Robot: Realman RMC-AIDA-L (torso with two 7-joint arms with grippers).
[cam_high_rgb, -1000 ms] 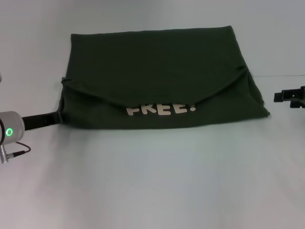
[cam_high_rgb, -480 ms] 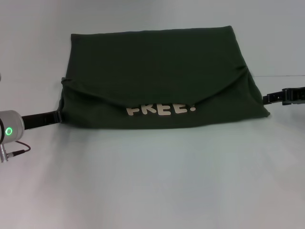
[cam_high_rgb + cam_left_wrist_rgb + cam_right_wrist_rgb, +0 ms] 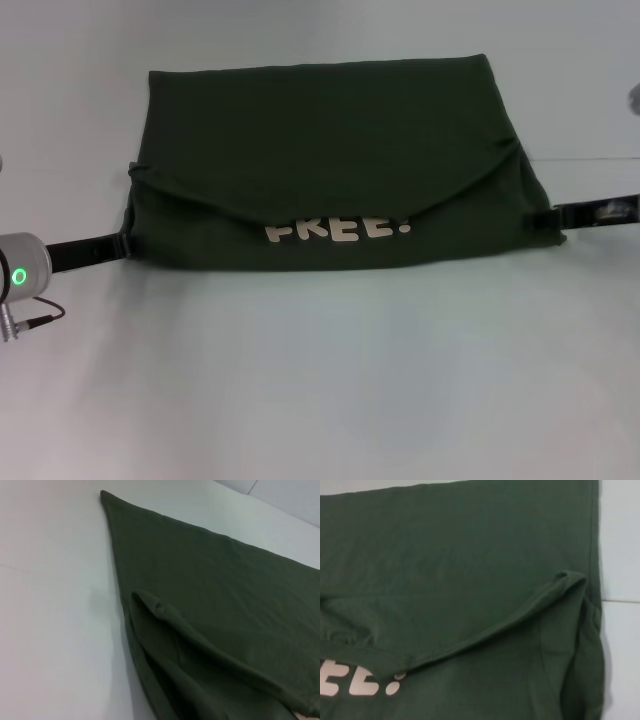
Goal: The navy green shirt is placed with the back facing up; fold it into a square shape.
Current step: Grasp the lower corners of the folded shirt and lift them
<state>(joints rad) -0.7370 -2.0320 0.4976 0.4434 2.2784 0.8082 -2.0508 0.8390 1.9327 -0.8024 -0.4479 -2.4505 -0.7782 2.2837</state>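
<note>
The navy green shirt (image 3: 330, 165) lies half-folded across the frame's centre (pale lettering showing). Left gripper (image 3: 122, 245) and right gripper (image 3: 548, 217) touch its side edges, jaw states unclear; both should pinch the layers evenly before lifting.

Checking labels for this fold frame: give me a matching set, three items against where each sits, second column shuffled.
Column one:
1. dark olive-green fabric shirt
2. left gripper
3. right gripper
4. pale printed lettering

Column two:
A. at the shirt's right edge
B. just below the curved fold
C. folded, mid-table
D. at the shirt's left edge

Pairs: 1-C, 2-D, 3-A, 4-B
</note>
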